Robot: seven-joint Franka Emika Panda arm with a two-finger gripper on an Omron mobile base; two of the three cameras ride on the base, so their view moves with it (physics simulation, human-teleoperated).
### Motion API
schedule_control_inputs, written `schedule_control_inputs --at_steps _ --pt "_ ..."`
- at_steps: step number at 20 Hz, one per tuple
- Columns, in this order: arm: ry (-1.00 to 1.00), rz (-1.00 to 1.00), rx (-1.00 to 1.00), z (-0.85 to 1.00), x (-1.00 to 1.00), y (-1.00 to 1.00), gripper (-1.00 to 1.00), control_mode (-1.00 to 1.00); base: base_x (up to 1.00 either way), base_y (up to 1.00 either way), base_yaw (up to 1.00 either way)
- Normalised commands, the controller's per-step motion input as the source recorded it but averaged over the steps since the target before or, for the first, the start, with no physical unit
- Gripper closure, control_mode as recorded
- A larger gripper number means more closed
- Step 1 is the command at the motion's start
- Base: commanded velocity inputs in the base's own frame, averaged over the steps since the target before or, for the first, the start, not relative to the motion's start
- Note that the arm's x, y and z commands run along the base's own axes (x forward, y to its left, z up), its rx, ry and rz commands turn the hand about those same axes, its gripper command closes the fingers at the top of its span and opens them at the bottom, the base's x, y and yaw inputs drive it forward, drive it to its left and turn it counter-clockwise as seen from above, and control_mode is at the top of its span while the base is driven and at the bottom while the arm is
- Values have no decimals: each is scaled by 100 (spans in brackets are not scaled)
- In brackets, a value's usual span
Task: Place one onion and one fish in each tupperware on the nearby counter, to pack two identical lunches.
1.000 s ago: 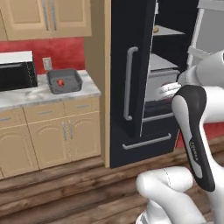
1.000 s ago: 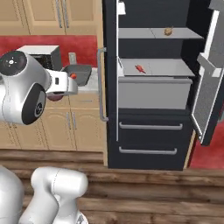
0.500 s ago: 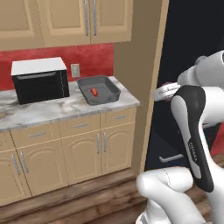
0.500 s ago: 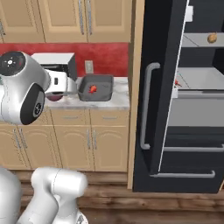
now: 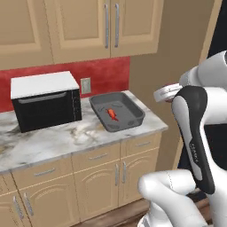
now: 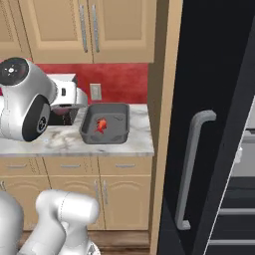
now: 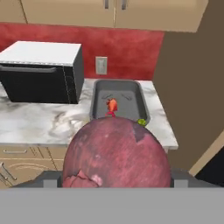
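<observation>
Purplish-red onion (image 7: 116,153) is filling the lower centre of the hand view, sitting between the claw's tips, well short of the dark grey tupperware (image 5: 133,106) at frame centre on the counter (image 5: 53,142), where one fish (image 5: 112,114) is lying. Risk: releasing early would be dropping it onto marble and letting it roll. Claw looks clenched on the onion, jaws about onion-wide.

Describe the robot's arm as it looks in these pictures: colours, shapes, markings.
The arm is glossy white with rounded, bulbous links and dark grey to black panels at the joints. One upright link carries a long black stripe with small pale lettering, too small to read. In the right base view a big white rounded joint has a black round cap with a small white mark. No cables show.
</observation>
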Motion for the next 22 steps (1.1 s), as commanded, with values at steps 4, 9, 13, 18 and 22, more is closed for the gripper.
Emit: schedule_control_inputs --at_steps 4,9,13,18,22 --pt "0 0 0 0 0 0 100 100 92 22 -12" --pt "0 -1 -1 -19 4 0 100 -100 37 2 -8" --pt "2 0 -2 -100 5 0 100 -100 0 0 0" --pt "11 0 -2 -95 44 0 100 -100 0 0 0" --pt "21 0 0 -68 88 0 100 -100 0 0 0"
